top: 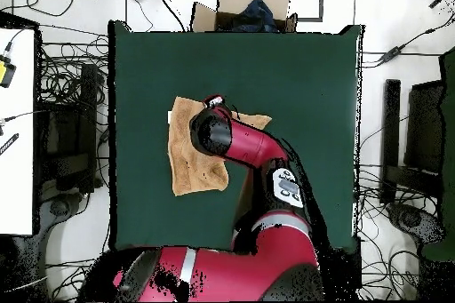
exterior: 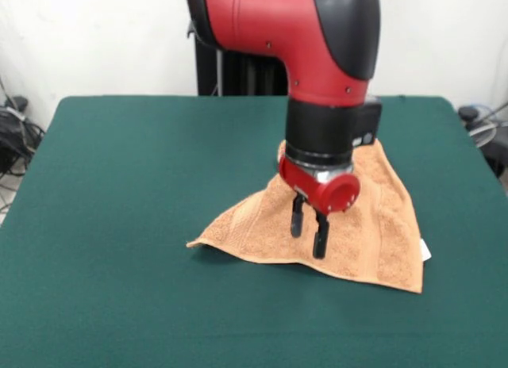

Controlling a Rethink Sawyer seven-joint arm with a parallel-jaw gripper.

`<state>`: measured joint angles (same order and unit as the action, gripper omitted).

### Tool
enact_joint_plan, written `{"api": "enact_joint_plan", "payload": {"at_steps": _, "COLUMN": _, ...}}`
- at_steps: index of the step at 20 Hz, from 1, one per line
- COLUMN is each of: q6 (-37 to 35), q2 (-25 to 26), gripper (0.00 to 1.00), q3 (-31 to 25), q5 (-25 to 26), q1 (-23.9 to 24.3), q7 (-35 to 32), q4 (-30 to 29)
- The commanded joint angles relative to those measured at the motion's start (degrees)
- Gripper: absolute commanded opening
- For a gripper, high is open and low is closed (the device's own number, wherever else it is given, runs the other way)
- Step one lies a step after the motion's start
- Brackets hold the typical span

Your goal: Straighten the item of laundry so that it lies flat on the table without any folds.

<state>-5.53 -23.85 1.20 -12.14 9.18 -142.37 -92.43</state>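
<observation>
Front camera faces robot across table (exterior: 119, 185); overhead looks straight down.

The towel (exterior: 361, 217) is a light orange-tan terry with a plain woven band running near its edge and a small white tag (exterior: 425, 251) at 1 side. It sits on a table (exterior: 143, 185) of flat dark green all over. The arm (exterior: 317, 51) above it is glossy red with black sections, and the gripper (exterior: 308, 229) has a red housing with 2 black fingers (exterior: 321, 239); behind the table the wall (exterior: 95, 35) is white.
</observation>
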Motion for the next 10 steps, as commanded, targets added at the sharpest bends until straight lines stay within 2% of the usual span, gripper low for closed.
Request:
{"api": "enact_joint_plan", "payload": {"at_steps": 1, "q6": 3.8, "q2": 10.1, "gripper": 1.00, "q3": -0.9, "q5": 0.5, "q1": 0.8, "q7": -3.4, "q4": 6.6}}
{"api": "enact_joint_plan", "payload": {"at_steps": 2, "q6": 5.1, "q2": 12.6, "gripper": 1.00, "q3": -1.6, "q5": 0.9, "q1": 1.4, "q7": -2.7, "q4": 8.7}}
{"api": "enact_joint_plan", "payload": {"at_steps": 4, "q6": 4.7, "q2": 14.3, "gripper": 1.00, "q3": -1.5, "q5": 1.4, "q1": 1.7, "q7": -1.7, "q4": 11.0}}
{"api": "enact_joint_plan", "payload": {"at_steps": 10, "q6": 3.8, "q2": 17.5, "gripper": 1.00, "q3": -1.8, "q5": 2.7, "q1": 2.6, "q7": 0.1, "q4": 15.5}}
